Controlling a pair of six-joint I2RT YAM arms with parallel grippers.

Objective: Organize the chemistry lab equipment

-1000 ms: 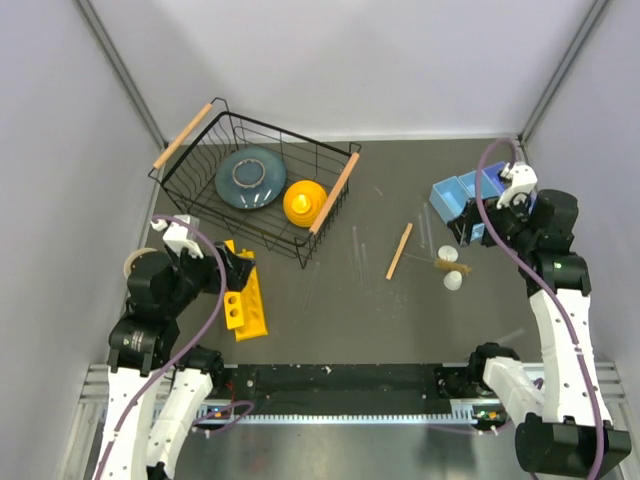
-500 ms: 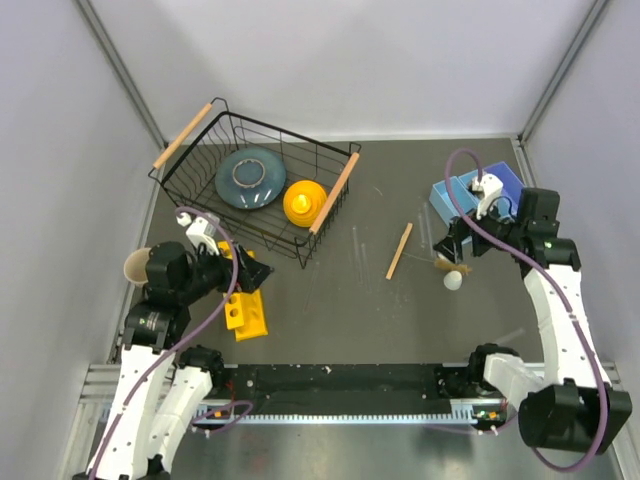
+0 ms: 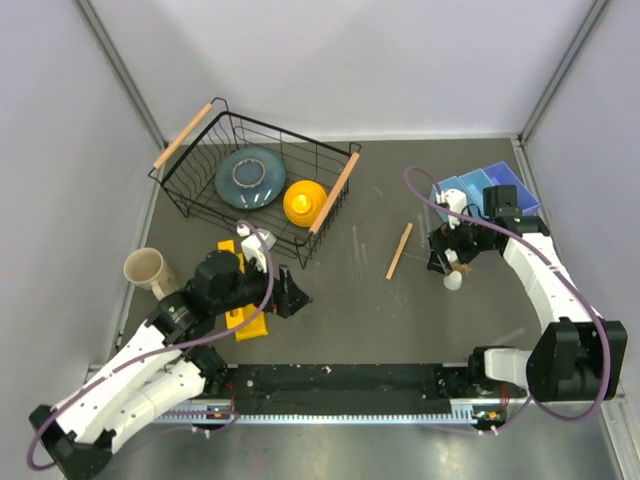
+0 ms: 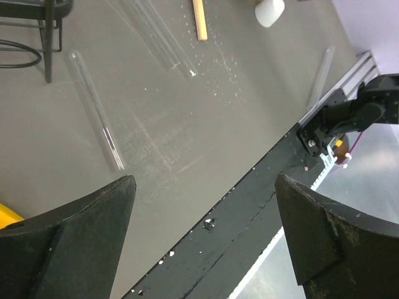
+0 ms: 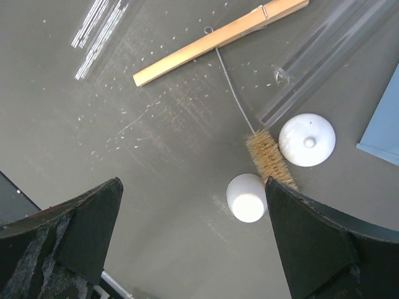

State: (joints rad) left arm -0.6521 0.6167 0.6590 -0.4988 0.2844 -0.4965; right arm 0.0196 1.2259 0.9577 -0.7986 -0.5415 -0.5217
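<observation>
Brush (image 5: 269, 157) | below right gripper (image 5: 192, 187), spread wide, empty; glass tube (image 4: 93, 106) | apparently ahead of left gripper (image 4: 204, 180), also wide

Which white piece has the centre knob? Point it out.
The flat disc nearer the blue tray; the other white piece is a plain cup without one.

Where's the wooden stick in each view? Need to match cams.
Top external: wooden stick lies right of centre, slanted, its upper end to the right.
Left wrist: at the top edge, only one end shows.
Right wrist: upper middle, slanted across the picture.
Shared landmark: the small white cup-shaped piece near the stick, seen in all three.
</observation>
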